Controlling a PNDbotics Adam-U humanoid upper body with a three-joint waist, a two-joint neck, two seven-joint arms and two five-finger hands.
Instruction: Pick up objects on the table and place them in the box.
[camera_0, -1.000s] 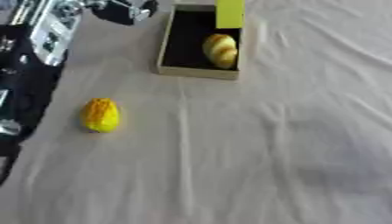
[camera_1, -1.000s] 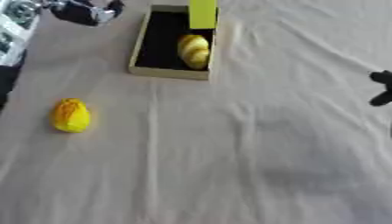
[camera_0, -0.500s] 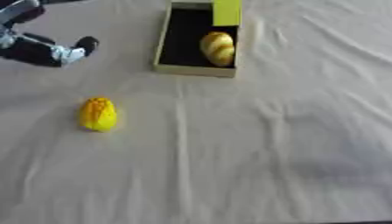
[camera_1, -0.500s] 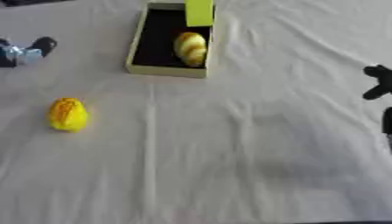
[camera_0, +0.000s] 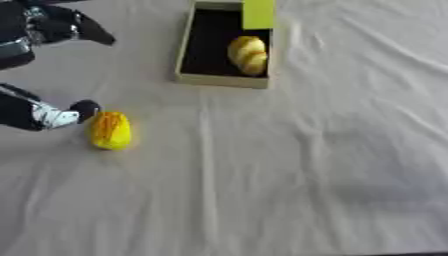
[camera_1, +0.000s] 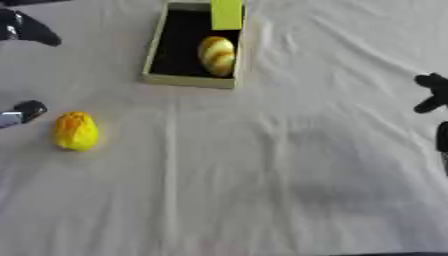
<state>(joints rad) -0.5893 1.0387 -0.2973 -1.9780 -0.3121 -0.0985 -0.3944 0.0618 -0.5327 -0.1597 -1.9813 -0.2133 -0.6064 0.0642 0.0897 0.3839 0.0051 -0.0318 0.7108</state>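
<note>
One yellow egg (camera_0: 110, 130) is left lying on the cloth (camera_0: 289, 170), at about nine o'clock from the middle of the view. A bread roll is already lying inside the box (camera_0: 187, 75), which sits at twelve o'clock with its yellow-green flap (camera_0: 258, 13) raised at the far end.

Over the last second the left hand (camera_0: 44, 30) has been brought down from beside the box, at eleven o'clock, toward the loose egg. One fingertip (camera_0: 85, 109) is now seen just beside the egg's nine o'clock side, close enough that contact cannot be ruled out. The other digits are spread well above it, near ten o'clock, so the hand is judged to be wide open with nothing held.

The egg itself has not been shifted on the cloth. The change is read as the approach for a grasp: the digits would next have to be closed around the egg before it is carried to the box.

Part of the right hand (camera_1: 432, 92) is shown at three o'clock, idle; whether its fingers are curled cannot be told.
</note>
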